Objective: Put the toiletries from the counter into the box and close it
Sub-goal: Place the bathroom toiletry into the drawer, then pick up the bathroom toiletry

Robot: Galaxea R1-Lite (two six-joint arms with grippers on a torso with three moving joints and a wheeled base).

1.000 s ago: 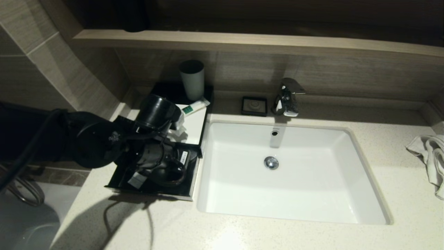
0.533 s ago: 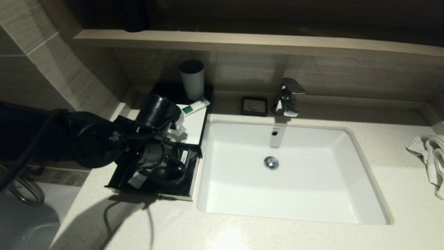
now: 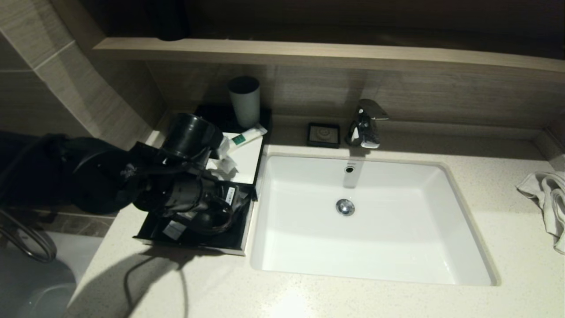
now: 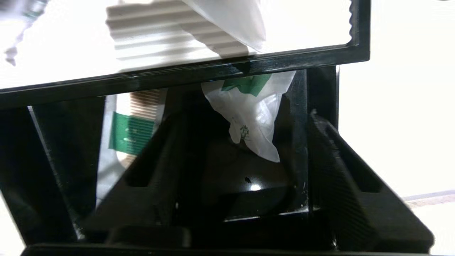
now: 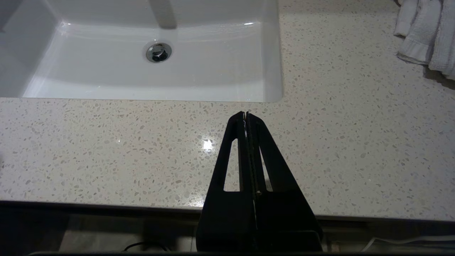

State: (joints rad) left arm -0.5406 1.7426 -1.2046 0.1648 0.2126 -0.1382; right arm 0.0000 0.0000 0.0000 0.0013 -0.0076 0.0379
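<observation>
Left gripper (image 4: 227, 149) fingers spread above open drawer (image 3: 194, 236); short pouch (image 4: 252, 117) and long packet (image 4: 122, 142) inside. Two packets (image 3: 236, 143) left on box (image 3: 245, 161) top; drawer unclosed. Right gripper (image 5: 246, 115) fingers pressed together, parked over table (image 5: 106, 160).

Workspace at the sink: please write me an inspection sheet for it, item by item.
Surface: speckled counter around a white basin.
Job's things: box with its drawer pulled open; one packet and a long packet inside; two more packets on its white top.
Clutter: cup, soap dish, towel.
Grippers: left claw open above the drawer; right claw shut, over the counter's front edge.
Cables: black cable at far left.
Surroundings: faucet, wooden shelf.
</observation>
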